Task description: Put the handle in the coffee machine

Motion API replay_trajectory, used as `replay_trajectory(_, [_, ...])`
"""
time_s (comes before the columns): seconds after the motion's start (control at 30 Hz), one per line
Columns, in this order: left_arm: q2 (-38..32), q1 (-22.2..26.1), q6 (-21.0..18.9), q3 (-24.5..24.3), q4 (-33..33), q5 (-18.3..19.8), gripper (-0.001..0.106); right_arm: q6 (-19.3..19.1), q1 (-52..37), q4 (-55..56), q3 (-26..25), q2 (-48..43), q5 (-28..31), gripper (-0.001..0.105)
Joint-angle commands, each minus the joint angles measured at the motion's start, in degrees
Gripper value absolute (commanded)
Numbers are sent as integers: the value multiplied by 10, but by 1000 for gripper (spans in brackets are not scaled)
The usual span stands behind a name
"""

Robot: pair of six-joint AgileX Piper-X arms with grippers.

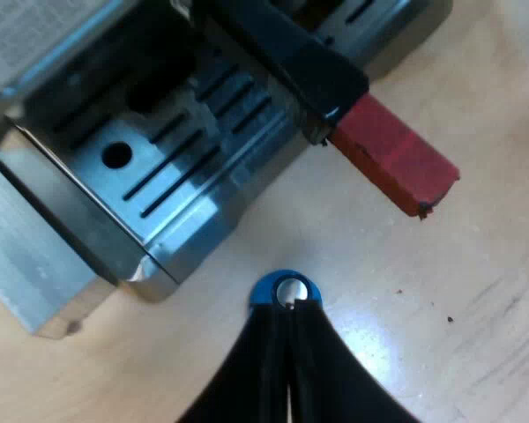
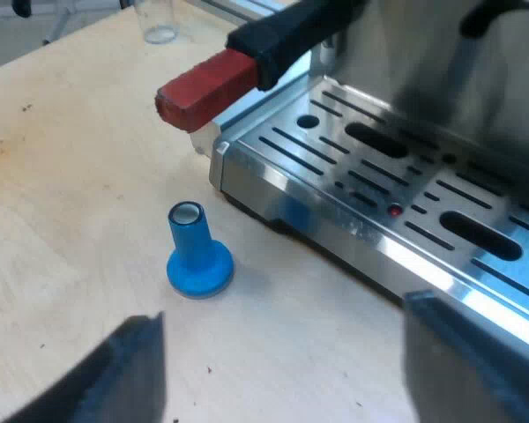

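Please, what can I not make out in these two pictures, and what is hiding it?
Left wrist view: the metal head of the holder with the dark, red-ended handle is hidden in the silver espresso machine front; locked or not, I cannot tell.
Left wrist view: the shut left gripper covers part of the blue tamper.
Right wrist view: the clear measuring glass is cut off by the picture's edge.

We see a pale wood table point(image 2: 62, 176) with fine lines in its grain. A few small dark specks point(image 1: 450, 319) lie on it. Soft light shines off the wood. Past its edge we see grey floor point(image 2: 9, 44).
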Motion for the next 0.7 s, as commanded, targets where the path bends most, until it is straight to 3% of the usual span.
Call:
replay_trajectory(0.03, [-28,10,3,-4,11,2,15,2,0,31,-28,3,-1,70])
replay_trajectory(0.1, [-47,22,3,-4,22,2,36,2,0,42,-39,5,-1,71])
replay_trajectory(0.13, [-57,35,3,-4,28,2,54,2,0,70,-64,12,-2,71])
replay_trajectory(0.23, [-72,59,3,-4,30,5,81,2,0,89,-86,20,-2,71])
replay_trajectory(0.47, [-106,106,3,-4,30,42,84,2,-16,144,-132,36,-15,71])
replay_trajectory(0.7, [-141,142,-1,-4,30,46,84,2,-137,167,-171,57,-64,71])
